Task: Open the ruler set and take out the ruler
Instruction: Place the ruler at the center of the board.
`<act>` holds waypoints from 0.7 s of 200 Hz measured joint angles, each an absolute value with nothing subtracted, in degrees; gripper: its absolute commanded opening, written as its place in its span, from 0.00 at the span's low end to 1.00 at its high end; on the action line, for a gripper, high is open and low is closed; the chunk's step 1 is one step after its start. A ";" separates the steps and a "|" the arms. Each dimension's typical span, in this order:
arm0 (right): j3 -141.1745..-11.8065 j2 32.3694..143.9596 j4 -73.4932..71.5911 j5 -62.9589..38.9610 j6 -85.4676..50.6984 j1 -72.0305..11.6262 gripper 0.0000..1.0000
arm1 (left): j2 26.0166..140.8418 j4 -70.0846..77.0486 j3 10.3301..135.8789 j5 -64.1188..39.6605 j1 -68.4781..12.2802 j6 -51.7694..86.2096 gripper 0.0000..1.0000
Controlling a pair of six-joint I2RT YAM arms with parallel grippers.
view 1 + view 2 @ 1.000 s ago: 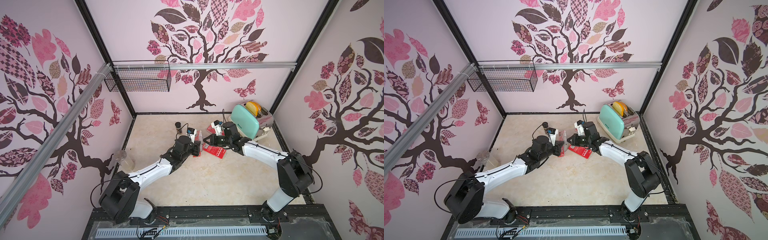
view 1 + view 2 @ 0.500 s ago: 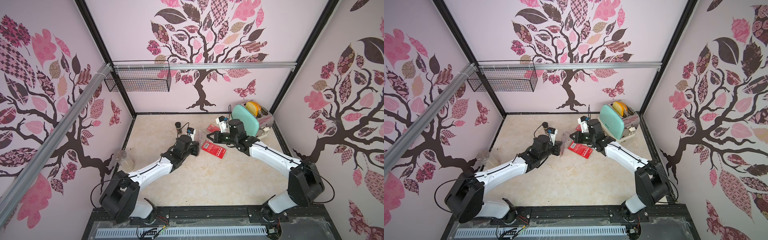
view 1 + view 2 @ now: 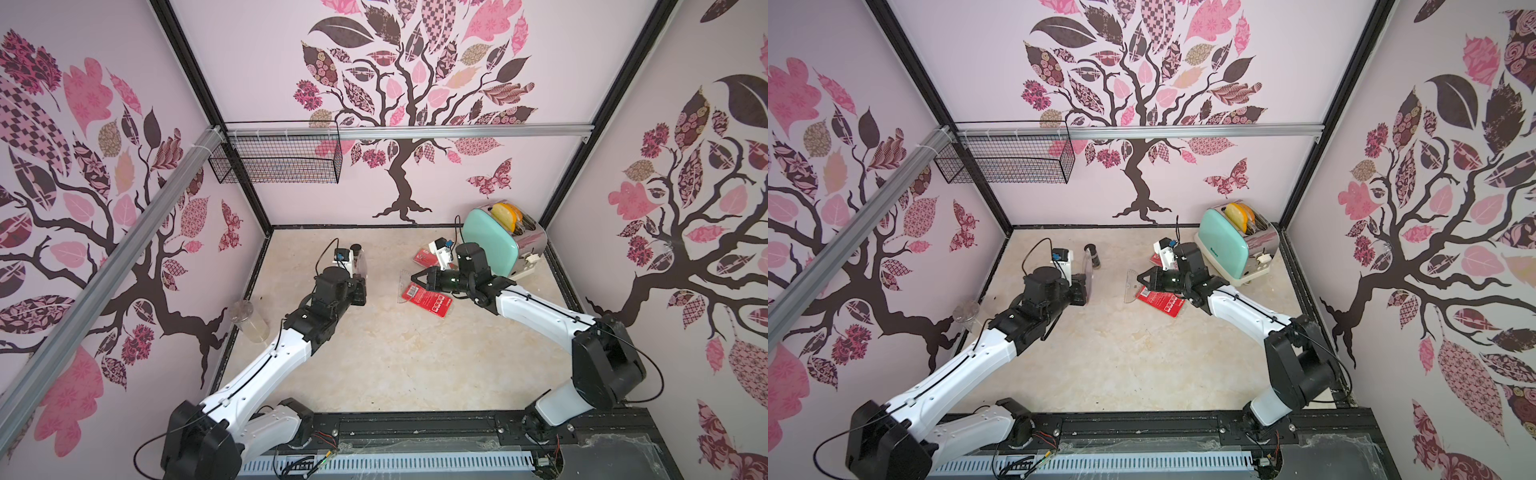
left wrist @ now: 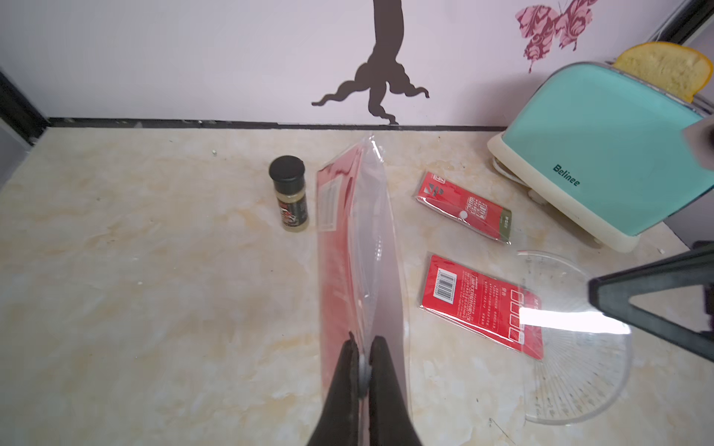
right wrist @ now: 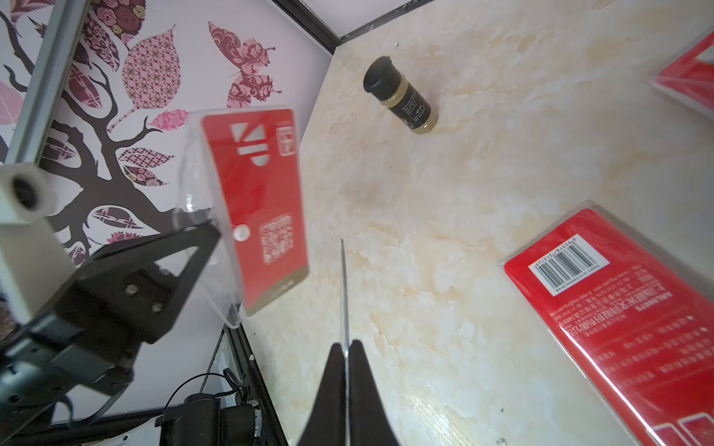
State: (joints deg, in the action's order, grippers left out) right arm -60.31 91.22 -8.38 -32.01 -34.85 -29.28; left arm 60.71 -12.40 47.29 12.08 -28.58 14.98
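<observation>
At the far left, by the side wall, a clear plastic cup (image 3: 249,322) stands on the surface (image 3: 395,353), well apart from the other items. My left end effector (image 4: 363,341) is pinched fully together on one edge of the ruler set pouch (image 4: 359,231), a clear sleeve with a red card inside. The pouch is held on edge, reaching from the fingertips toward the rear wall, and in the right wrist view it appears lifted off the surface. I cannot tell whether any piece remains inside the sleeve. A spice jar (image 4: 289,193) with a black cap stands upright near the pouch's far end, not touching it. Toward the middle, the clear protractor (image 4: 572,347) is out of the pouch and gripped by my right end effector (image 5: 346,345). Its fingers are closed tight on the thin plastic, which shows edge-on between them in the right wrist view. The protractor hangs partly over a red pack (image 4: 479,305) lying flat on the surface, barcode side up; whether the two touch I cannot tell. A second red pack (image 4: 463,206) lies flat nearer the rear wall, apart from the first. At the right rear corner stands a mint-green toaster (image 4: 602,154) with a bread slice (image 4: 664,69) upright in its slot.
</observation>
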 measured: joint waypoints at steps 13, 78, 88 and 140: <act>-60.31 94.28 -10.87 -32.84 -35.99 -29.47 0.00 | 57.93 -14.11 46.85 12.75 -28.47 14.66 0.00; -63.53 113.51 -23.68 -34.92 -43.55 -33.50 0.00 | 52.90 -18.83 46.63 14.74 -28.40 13.19 0.00; -64.25 115.90 -25.98 -34.98 -44.95 -34.02 0.00 | 52.90 -19.09 46.63 14.98 -28.40 13.08 0.00; -69.12 123.57 -31.88 -34.74 -50.28 -36.47 0.00 | 53.30 -19.44 46.63 15.44 -28.36 12.32 0.00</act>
State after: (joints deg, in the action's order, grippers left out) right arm -69.12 123.57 -31.88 -34.74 -50.28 -36.47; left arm 53.30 -19.44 46.63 15.44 -28.36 12.32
